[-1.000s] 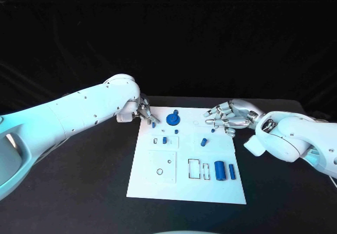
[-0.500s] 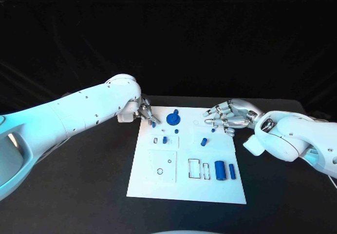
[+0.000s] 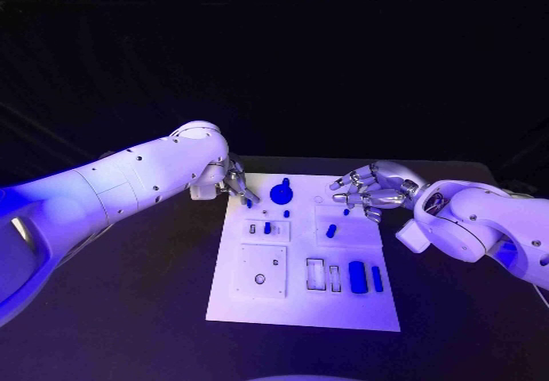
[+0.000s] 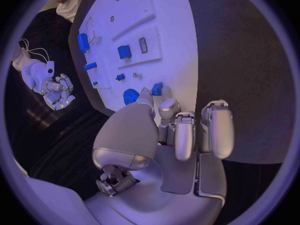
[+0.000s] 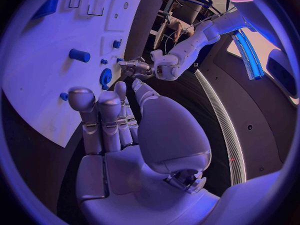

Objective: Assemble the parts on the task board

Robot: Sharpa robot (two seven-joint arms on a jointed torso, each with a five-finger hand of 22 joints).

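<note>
The white task board [image 3: 300,305] lies in the middle of the table. My left hand [image 3: 235,183] is at its far left edge, thumb and a finger open around a small blue peg [image 3: 248,202] [image 4: 157,89] that stands on the board. The other fingers [image 4: 214,130] are curled in. A blue gear [image 3: 282,190] [image 4: 130,96] sits just beside it. My right hand [image 3: 372,190] hovers over the board's far right corner, fingers [image 5: 81,99] apart and holding nothing. A short peg [image 3: 346,211] stands below it.
More blue parts lie on the board: a peg [image 3: 331,231], a block in a recess [image 3: 266,228], a small stud [image 3: 286,213], and two cylinders [image 3: 358,276] [image 3: 377,277] near the right edge. Empty slots [image 3: 316,272] are beside them. Black table surrounds the board.
</note>
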